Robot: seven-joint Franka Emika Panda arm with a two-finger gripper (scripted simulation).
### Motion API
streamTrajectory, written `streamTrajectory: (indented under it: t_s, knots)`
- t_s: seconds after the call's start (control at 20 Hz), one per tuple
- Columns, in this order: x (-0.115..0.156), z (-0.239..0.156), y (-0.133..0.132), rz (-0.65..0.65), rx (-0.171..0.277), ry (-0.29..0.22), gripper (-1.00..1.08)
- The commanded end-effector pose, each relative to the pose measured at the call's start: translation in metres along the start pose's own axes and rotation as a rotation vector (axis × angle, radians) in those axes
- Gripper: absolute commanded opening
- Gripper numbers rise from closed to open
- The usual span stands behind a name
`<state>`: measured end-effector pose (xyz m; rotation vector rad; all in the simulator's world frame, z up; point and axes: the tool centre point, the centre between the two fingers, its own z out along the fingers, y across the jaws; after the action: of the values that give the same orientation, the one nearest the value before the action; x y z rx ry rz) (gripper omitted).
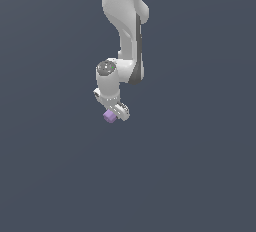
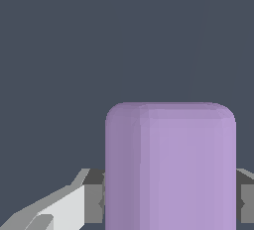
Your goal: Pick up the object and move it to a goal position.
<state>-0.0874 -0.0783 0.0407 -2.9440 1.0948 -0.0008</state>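
Although no goal marker is visible, the pickup appears complete: reading across the exterior view from its left, the purple object (image 1: 108,117) sits at the tip of the gripper (image 1: 116,113), its jaws clamped on both flanks. Transport to the goal remains.

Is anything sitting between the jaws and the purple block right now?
Nothing visible. The purple block already sits between the jaws of the gripper, a grey pad against each side in the wrist view.
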Motion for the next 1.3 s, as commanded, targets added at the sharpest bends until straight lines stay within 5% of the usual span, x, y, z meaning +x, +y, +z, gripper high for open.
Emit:
streamTrajectory:
  t_s: [0.0, 0.65, 1.25]
  knots:
    - [0.0, 0.001, 0.001, 0.001, -0.001, 0.0, -1.0]
    - [-0.002, -0.012, 0.0, 0.0, 0.0, 0.0, -1.0]
    - [-0.011, -0.089, 0.0, 0.001, 0.0, 0.0, -1.0]
